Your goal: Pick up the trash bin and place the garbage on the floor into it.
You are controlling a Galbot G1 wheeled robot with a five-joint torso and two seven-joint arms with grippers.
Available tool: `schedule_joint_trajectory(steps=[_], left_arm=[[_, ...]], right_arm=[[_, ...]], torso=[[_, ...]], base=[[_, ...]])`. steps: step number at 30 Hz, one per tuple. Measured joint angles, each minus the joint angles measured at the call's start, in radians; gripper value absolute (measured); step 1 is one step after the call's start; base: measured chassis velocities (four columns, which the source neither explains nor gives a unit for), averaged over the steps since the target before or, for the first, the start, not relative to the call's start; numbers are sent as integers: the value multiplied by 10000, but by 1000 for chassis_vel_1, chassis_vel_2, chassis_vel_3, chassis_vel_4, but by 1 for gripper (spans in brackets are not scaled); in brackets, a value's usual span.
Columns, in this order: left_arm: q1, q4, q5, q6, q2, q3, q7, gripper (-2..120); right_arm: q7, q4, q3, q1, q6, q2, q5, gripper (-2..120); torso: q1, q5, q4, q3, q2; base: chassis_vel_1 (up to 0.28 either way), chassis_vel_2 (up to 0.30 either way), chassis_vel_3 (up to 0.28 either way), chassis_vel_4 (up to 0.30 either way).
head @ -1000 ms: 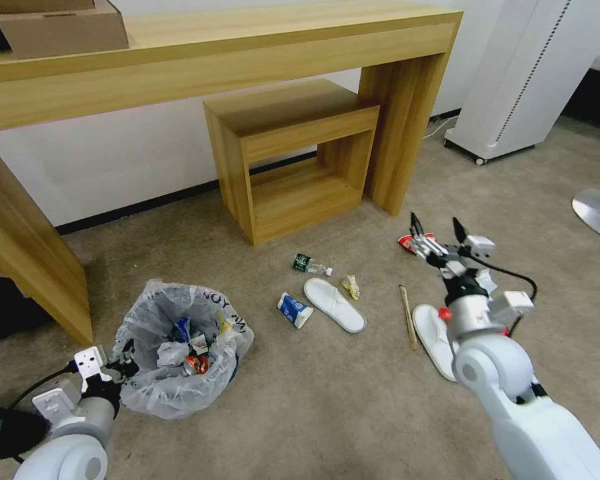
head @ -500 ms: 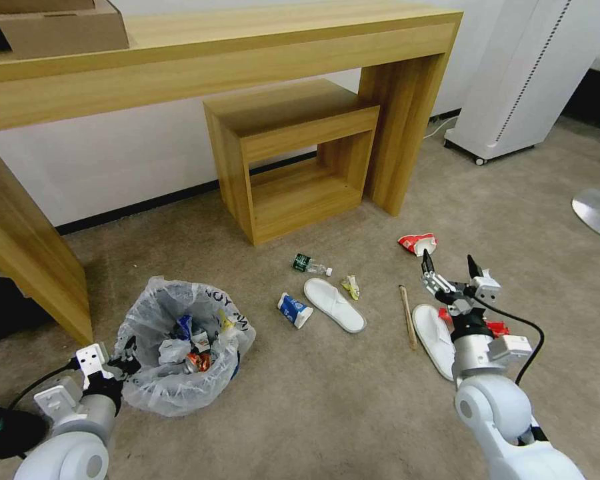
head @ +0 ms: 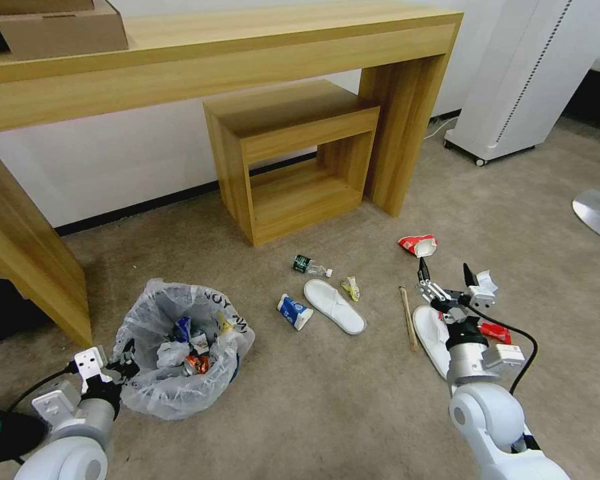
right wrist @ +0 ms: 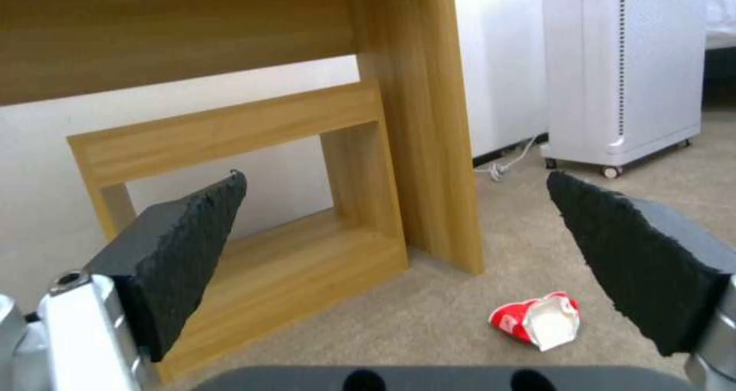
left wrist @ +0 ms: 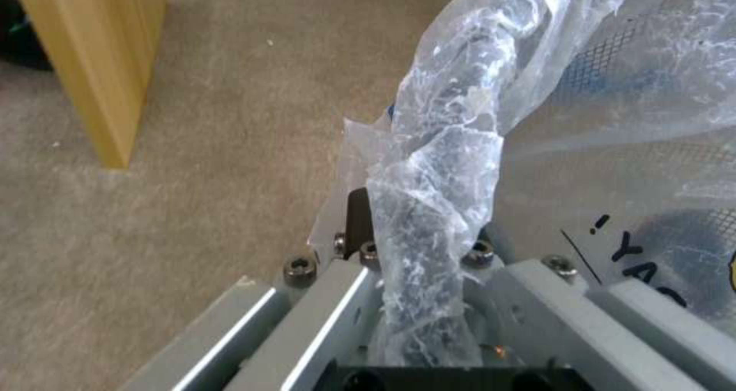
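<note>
My left gripper is clamped on the bag-lined trash bin, at my 10 o'clock. My right gripper hangs wide apart, a red wrapper on the carpet at its 12 o'clock.

Trash bin sits upright on the beige floor, clear lettered bag crumpled round it, litter inside. Loose garbage lies apart: a white slipper, a green-labelled bottle, a wooden stick, a red wrapper.
</note>
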Motion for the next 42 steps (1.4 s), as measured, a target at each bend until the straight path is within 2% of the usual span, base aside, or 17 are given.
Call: schedule_joint_trajectory(steps=[18,42], left_arm=[[13,31,68,-47,18,28,35,1],[52,59,-176,363,141,186,19,1]], right_arm=[[-88,-107,-99,81,15,15,-167,100],[-92,-317,-277,221,-92,89,-323,100]], torso=[[1,0,1,0,-1],[1,-1,-1,0,-2]], base=[[-83,90,77,-87],[-75,69,74,-69]])
